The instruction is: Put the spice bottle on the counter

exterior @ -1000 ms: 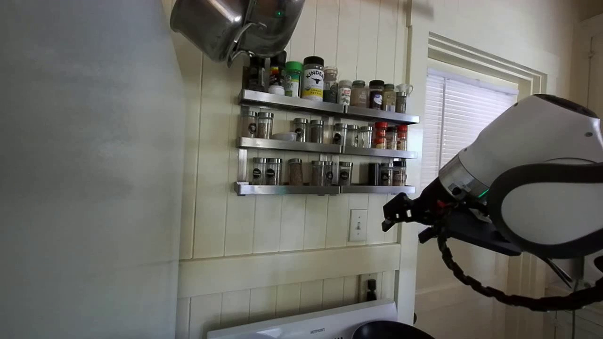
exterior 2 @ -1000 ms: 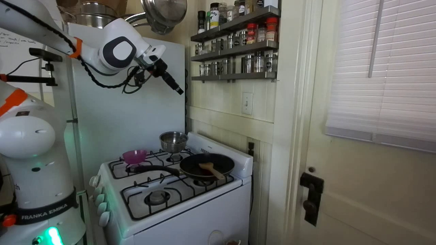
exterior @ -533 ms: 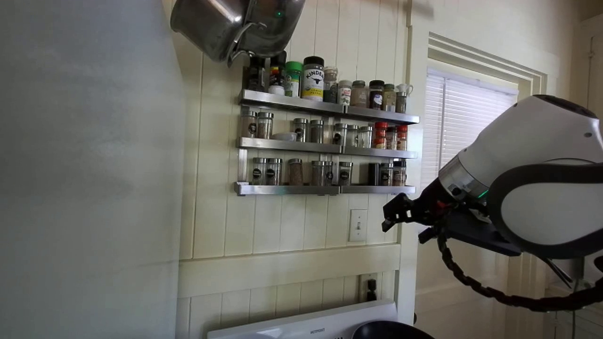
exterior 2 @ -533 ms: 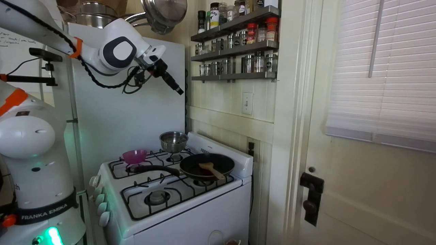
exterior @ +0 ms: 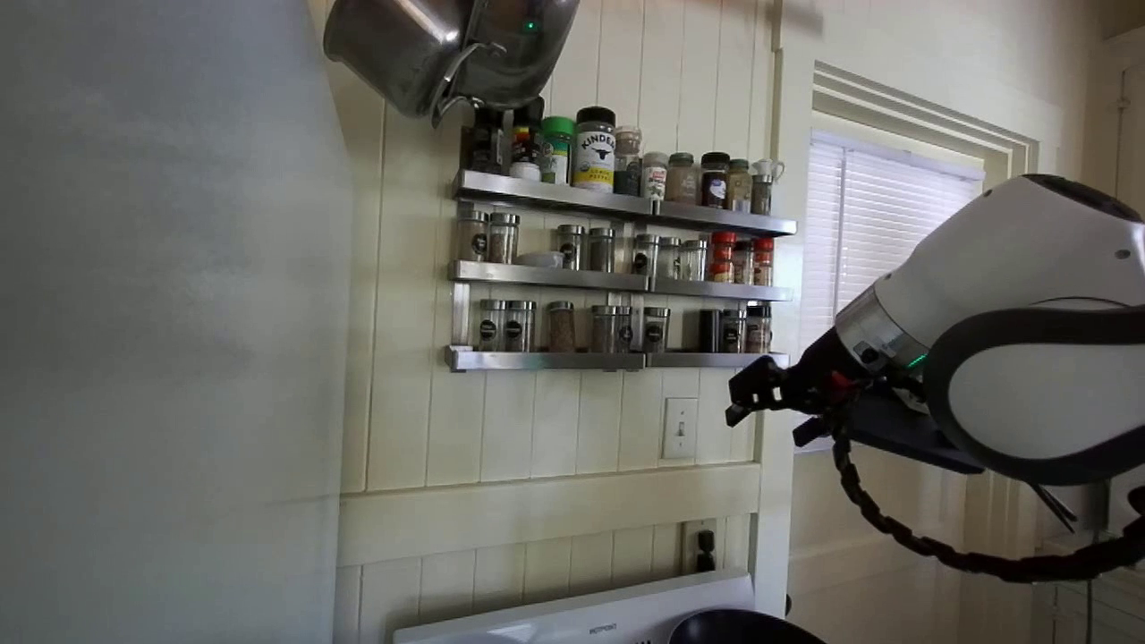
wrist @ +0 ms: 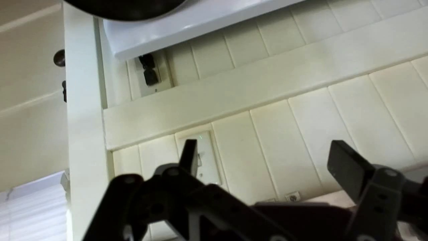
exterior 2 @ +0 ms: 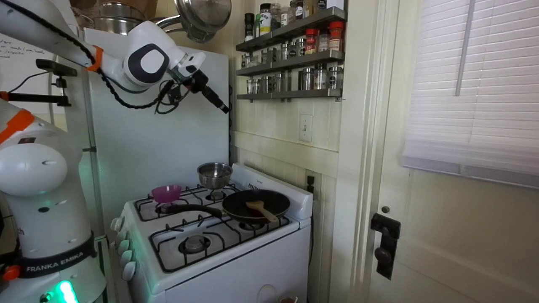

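1. At the far left of an exterior view, a refrigerator [exterior: 170,313] is cut off by the frame, with only its pale side shown.
2. Next to it, steel cookware [exterior: 402,49] is cut off by the upper edge.
3. The spice bottles [exterior: 594,161] are ranged upright in rows on three metal shelves [exterior: 550,360], those at the upper left being partly covered by the cookware. Green, black and other lids are seen in the top row; below, silver-lidded glass ones, some with round black labels, are joined by red-capped ones toward the right. Which bottle is meant cannot be told, and most labels are too small to be read.
4. On the middle shelf, what is perhaps a small bowl [exterior: 539,259] is set among them.
5. The white, flat-topped back of the stove [exterior 2: 252,265] with a slanting edge is cut off at the bottom; a black pan [exterior: 738,628] is cropped there too.
6. Farther right, the gripper [wrist: 265,162] is held apart from the shelves; in the wrist view its fingers [wrist: 346,167] are spread wide, with pale wall [wrist: 284,150] seen between them, and its near parts are blurred.
7. At the far right, a window blind [exterior: 894,215] is partly hidden by the arm [exterior: 1011,241], which is itself cut off.
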Controlling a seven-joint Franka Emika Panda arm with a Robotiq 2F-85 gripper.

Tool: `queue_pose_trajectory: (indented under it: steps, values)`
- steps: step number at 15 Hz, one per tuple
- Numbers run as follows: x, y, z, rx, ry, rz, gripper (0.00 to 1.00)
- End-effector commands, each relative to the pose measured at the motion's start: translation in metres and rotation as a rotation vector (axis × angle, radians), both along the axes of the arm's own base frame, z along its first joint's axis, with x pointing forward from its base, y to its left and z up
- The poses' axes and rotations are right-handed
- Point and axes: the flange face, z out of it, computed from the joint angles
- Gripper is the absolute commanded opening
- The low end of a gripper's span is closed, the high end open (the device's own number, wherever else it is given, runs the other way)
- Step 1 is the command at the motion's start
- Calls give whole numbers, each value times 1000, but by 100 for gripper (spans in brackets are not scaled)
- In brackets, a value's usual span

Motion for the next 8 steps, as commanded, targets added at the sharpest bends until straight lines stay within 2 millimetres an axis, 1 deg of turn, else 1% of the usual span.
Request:
queue_pose_trajectory:
  steps: [1,5,8]
  values:
    - [19,-18,27,-92,-140,57,100]
    - [49,-37,53,-179,-244,142,100]
    - [76,-43,59,-217,-268,182,100]
